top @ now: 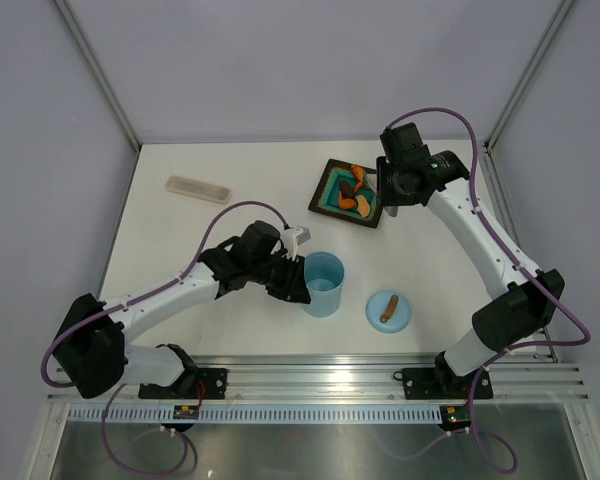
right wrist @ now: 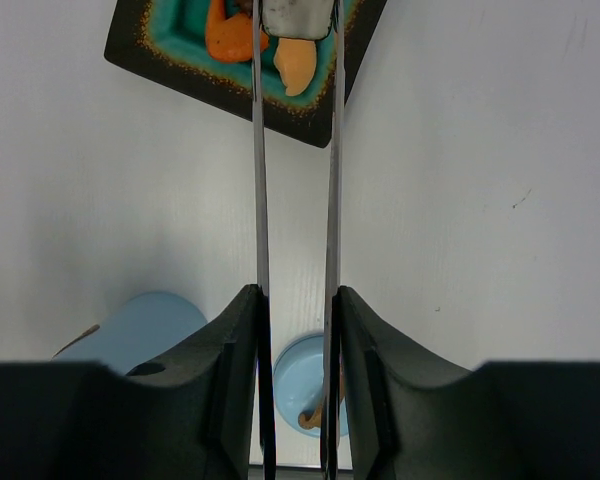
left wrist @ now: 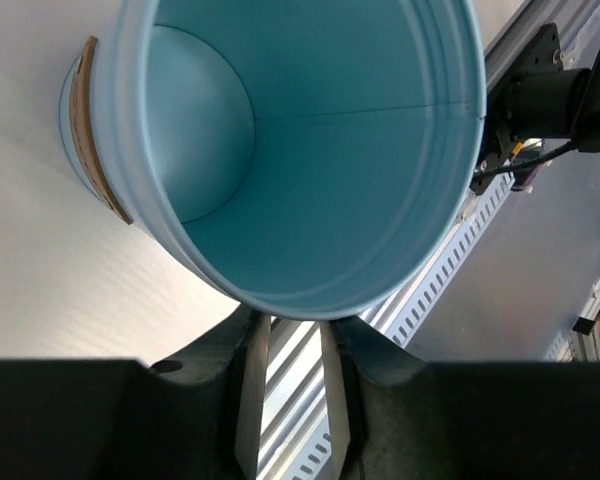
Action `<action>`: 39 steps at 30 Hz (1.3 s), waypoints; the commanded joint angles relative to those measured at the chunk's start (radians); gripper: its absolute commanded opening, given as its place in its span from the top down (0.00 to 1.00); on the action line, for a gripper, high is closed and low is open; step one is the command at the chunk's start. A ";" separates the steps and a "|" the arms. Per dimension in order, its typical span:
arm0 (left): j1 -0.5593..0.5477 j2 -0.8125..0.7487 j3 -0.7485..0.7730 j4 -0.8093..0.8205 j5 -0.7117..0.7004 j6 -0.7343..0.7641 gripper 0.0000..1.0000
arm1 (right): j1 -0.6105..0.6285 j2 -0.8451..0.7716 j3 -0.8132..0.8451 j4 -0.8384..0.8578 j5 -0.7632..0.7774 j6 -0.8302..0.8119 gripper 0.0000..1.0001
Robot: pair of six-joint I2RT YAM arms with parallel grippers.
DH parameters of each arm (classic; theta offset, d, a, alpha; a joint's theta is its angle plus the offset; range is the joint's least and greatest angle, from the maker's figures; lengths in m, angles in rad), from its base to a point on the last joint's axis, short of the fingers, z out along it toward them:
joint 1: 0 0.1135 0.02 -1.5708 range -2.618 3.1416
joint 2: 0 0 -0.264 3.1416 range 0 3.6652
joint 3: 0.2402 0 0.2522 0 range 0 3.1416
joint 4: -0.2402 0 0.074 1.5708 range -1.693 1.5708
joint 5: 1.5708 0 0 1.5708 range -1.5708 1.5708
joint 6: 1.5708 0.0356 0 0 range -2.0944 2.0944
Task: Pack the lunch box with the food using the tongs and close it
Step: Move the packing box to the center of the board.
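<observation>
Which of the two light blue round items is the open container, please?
The tall lunch box, the cup gripped by the left gripper: it stands open-topped, whereas the lid lies flat to its right, bearing a brown bar.

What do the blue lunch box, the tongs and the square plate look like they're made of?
The lunch box: likely painted metal, smooth light blue with a soft sheen and rolled rings under the rim. The tongs: metal, thin silvery reflective strips. The square plate: probably glazed ceramic, glossy teal with a dark speckled rim; can't be sure.
</observation>
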 commanded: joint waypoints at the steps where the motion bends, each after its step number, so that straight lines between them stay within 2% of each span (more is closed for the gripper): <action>1: -0.003 0.057 0.081 0.096 -0.021 0.015 0.74 | 0.000 -0.052 0.047 -0.003 0.004 0.015 0.81; 6: -0.002 0.094 0.136 0.088 -0.074 0.022 0.74 | 0.000 -0.094 0.062 -0.011 -0.076 0.025 0.81; 11: 0.007 0.059 0.160 0.045 -0.159 0.028 0.69 | 0.000 -0.136 0.050 -0.042 -0.165 0.012 0.81; 23: 0.079 -0.039 0.199 -0.060 -0.159 0.037 0.65 | 0.022 -0.308 0.006 -0.109 -0.386 -0.051 0.81; 28: 0.162 -0.054 0.239 -0.113 -0.042 0.035 0.61 | 0.051 -0.377 -0.014 -0.155 -0.406 -0.070 0.81; 33: 0.162 -0.031 0.224 -0.113 0.044 0.022 0.62 | 0.057 -0.410 -0.046 -0.190 -0.435 -0.085 0.81; 39: 0.150 -0.103 0.149 -0.103 0.139 0.009 0.62 | 0.059 -0.456 -0.069 -0.207 -0.483 -0.096 0.80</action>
